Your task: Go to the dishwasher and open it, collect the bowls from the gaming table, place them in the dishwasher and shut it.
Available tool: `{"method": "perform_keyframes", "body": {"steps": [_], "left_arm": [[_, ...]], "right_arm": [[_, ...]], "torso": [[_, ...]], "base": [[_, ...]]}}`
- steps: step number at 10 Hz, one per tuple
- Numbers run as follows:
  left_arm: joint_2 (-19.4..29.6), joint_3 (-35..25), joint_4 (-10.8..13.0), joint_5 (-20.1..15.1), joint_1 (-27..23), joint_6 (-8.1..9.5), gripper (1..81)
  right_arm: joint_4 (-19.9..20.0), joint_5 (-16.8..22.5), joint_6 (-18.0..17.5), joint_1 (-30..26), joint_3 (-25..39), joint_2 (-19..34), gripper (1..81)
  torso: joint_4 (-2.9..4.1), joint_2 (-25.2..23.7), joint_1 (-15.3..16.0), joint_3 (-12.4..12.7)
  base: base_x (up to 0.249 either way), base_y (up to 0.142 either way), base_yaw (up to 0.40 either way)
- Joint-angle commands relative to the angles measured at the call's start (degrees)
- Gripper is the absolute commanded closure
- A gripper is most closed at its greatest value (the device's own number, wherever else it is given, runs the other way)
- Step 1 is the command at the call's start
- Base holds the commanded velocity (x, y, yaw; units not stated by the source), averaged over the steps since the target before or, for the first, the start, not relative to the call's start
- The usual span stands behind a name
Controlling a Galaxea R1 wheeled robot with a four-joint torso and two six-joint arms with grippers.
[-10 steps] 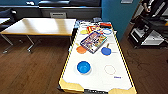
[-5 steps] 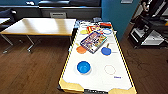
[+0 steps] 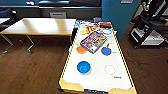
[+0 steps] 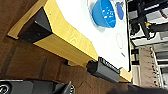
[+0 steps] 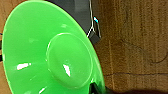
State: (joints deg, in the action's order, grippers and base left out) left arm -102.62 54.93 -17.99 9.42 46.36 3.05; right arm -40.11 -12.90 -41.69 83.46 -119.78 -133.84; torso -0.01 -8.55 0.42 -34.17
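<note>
Lime-green plastic looms close in the right wrist view: a wide green bowl (image 5: 50,55) seen from its open side, its inside toward the camera, with wooden floor (image 5: 135,37) behind it. A dark tip shows at the bowl's rim, but whether the right arm's fingers are closed on the bowl or merely near it cannot be told. The left arm's fingers cannot be made out either, so their state is unknown.

In the head view the gaming table (image 3: 126,72) stands lengthwise ahead, white tabletop with a yellow rim. A deep blue bowl (image 3: 83,67) sits near the near end, closer to the left edge. Toward the middle, a flat orange paddle (image 3: 81,49) lies at the left edge and a flat blue paddle (image 3: 106,51) lies toward the right edge, with a colourful game box (image 3: 93,41) between them and slightly beyond. More bright items crowd the far end, too blurred to tell apart.

The left wrist view shows the table's near yellow corner with the deep blue bowl on the white surface. A wood-topped table (image 3: 40,26) stands beside the gaming table's far left.
</note>
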Motion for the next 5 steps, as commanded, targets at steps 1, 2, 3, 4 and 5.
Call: {"method": "perform_keyframes", "body": {"steps": [1, 2, 3, 4, 5], "left_arm": [[1.89, 0.09, -3.61, -6.22, -11.22, -0.06, 1.0], [1.45, 1.48, -5.27, -9.12, -15.45, -0.06, 1.0], [0.3, 3.78, -8.37, -12.67, -19.94, -0.06, 1.0], [-2.32, 8.93, -12.21, -17.29, -23.97, 0.03, 1.0], [-3.9, 12.27, -14.42, -20.2, -26.96, 0.03, 1.0]], "right_arm": [[-1.2, 2.53, 0.21, -0.08, 1.85, 0.49, 81.1], [-1.29, 2.61, 0.21, -0.35, 1.75, -0.22, 81.1], [-1.29, 2.7, 0.21, -0.52, 1.85, -0.67, 81.1], [-1.29, 2.88, 0.21, -0.79, 1.58, -1.19, 81.1], [-1.29, 2.88, 0.21, -0.78, 1.5, -1.63, 81.1]], "torso": [[0.0, 0.0, 0.0, 0.0], [0.0, 0.0, 0.0, 0.0], [0.0, 0.0, 0.0, 0.0], [0.0, 0.0, 0.0, 0.0], [0.0, 0.0, 0.0, 0.0]], "base": [[0.0, 0.0, 0.0], [0.0, 0.0, 0.0], [0.0, 0.0, 0.0], [0.0, 0.0, 0.0], [0.0, 0.0, 0.0]]}}
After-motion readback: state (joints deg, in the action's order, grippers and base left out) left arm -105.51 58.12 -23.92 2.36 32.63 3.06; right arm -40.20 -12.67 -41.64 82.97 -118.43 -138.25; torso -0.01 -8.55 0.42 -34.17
